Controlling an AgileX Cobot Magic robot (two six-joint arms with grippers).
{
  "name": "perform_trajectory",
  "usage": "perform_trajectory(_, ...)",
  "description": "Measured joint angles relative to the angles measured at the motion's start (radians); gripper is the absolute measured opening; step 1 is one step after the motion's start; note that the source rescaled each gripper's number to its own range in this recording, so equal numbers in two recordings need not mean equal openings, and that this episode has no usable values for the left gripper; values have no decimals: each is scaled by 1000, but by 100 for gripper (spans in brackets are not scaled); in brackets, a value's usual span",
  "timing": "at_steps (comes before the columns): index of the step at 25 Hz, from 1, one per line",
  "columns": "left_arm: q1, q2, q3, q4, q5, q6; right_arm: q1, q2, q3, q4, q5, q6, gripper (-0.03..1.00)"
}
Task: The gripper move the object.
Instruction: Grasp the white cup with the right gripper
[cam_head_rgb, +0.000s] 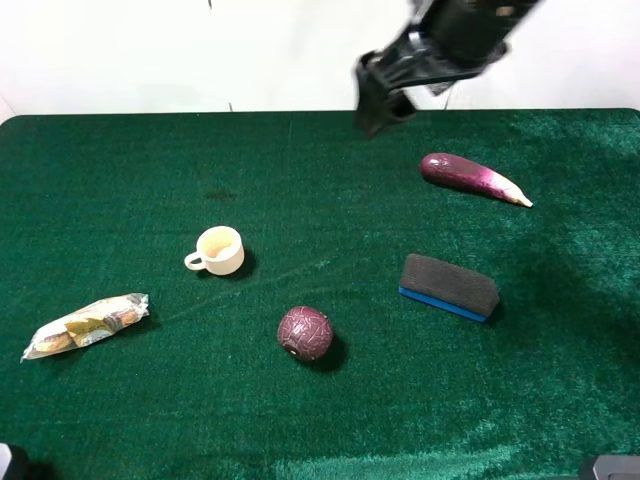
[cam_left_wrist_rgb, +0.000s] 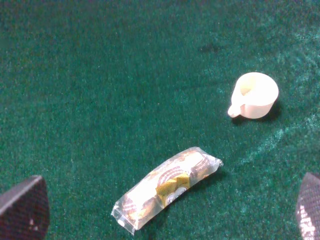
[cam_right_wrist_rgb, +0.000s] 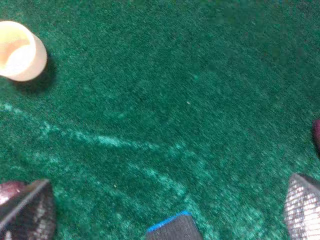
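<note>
The small cream-yellow plastic cup (cam_head_rgb: 220, 250) stands upright on the green cloth-covered table (cam_head_rgb: 120, 180), mouth up, showing only its own pale inner wall. Its little side handle points towards the clear-wrapped snack packet (cam_head_rgb: 87, 325). The cup sits left of the table's middle, with the maroon patterned ball (cam_head_rgb: 305, 333) nearer the front edge and the black felt eraser with a blue base (cam_head_rgb: 448, 286) well apart to the right. The right gripper (cam_right_wrist_rgb: 165, 205) hangs above the far edge, fingers spread wide, holding nothing. The left gripper (cam_left_wrist_rgb: 166, 212) also gapes empty, above the packet, touching nothing.
</note>
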Motion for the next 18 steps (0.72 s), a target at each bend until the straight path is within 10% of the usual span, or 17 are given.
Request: perform_trajectory(18,0,0,0,0,0,0,158,424,-403,-48,112,-19,100)
